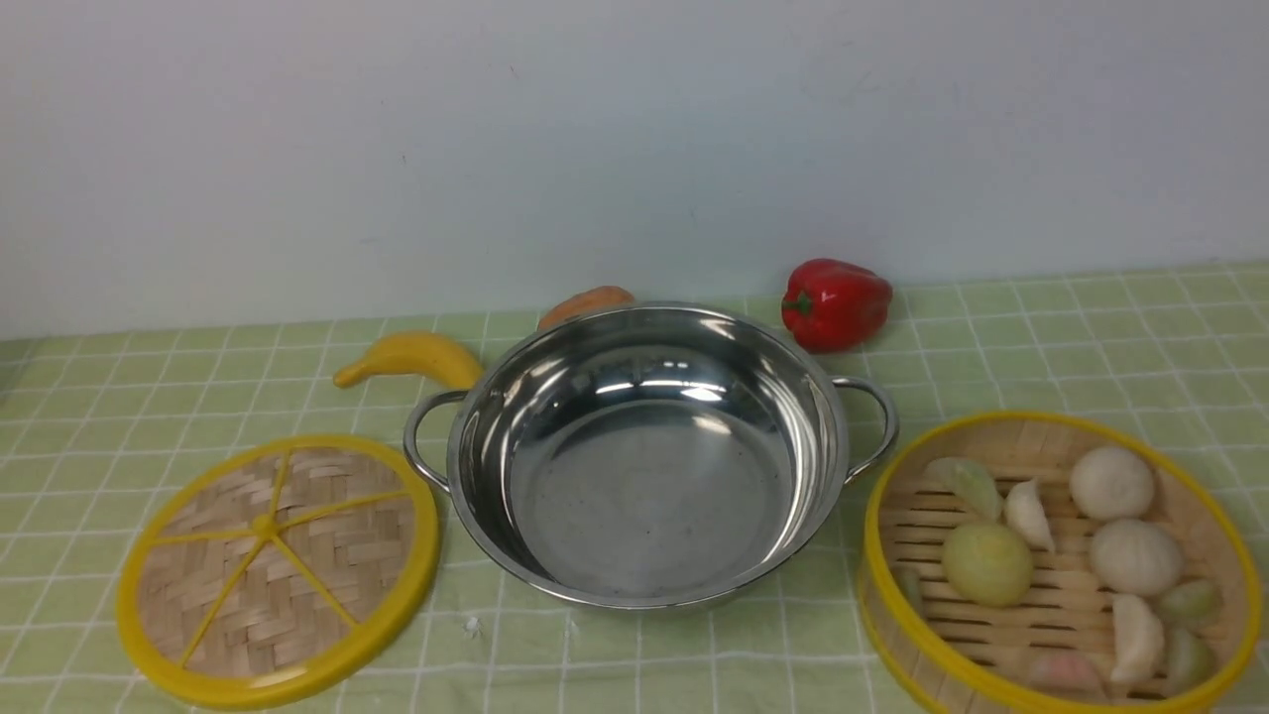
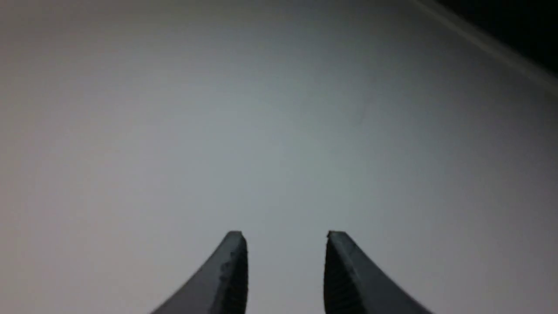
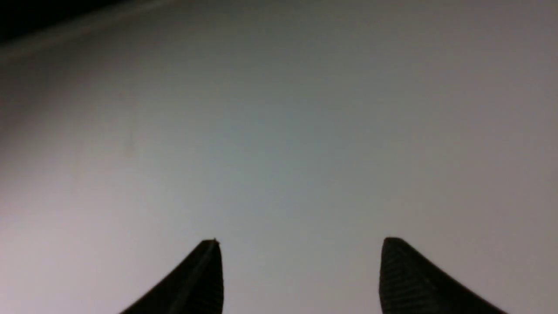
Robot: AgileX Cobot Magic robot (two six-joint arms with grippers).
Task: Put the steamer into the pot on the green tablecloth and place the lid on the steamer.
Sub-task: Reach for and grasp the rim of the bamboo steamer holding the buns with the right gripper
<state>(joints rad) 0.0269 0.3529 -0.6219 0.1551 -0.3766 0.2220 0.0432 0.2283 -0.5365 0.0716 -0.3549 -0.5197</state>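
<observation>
Steamer (image 1: 1041, 441) with vegetables (image 1: 1110, 483) is seen on green tablecloth (image 1: 1091, 327), just right of pot (image 1: 644, 496), outside it. Lid (image 1: 278, 570) is laid flat left of pot. Banana (image 1: 411, 357) and red pepper (image 1: 835, 302) are placed behind. Left gripper (image 2: 285, 235): jaws apart, empty. Right gripper (image 3: 301, 240): jaws spread wider, empty.

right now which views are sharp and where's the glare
Front view: fairly sharp, evenly lit, with bright glare streaks on the far inner wall of the pot; the steamer is cropped at the lower edge. Left wrist view: dim and blurry, just the open left pincer against blank grey, one corner black. Right wrist view: likewise, with the open right pincer.
</observation>
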